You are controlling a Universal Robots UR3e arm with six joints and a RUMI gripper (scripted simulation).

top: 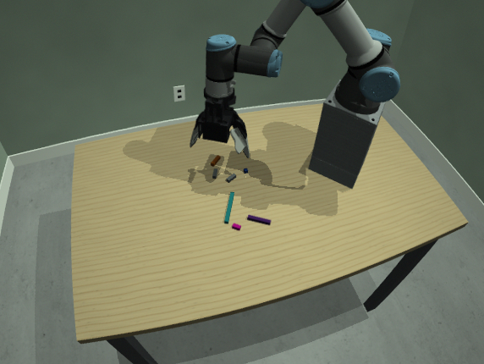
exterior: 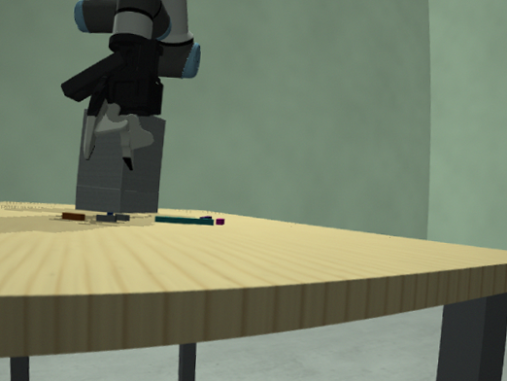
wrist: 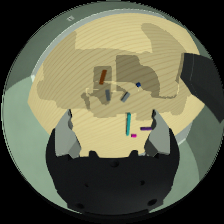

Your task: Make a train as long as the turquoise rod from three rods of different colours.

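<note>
— Turquoise rod (top: 228, 207): where?
— Mid-counter, flat; magenta rod (top: 236, 227) just beside its near end, purple rod (top: 259, 219) near.
— Jaws?
— Spread wide, empty, above the orange rod (top: 216, 160) toward the far edge.

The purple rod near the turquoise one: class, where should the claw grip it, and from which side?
Grip the purple rod at its middle, from straight above, fingers across its narrow width. It lies flat, with bare table along both long sides; the magenta rod sits off one end. The claw is open.
</note>
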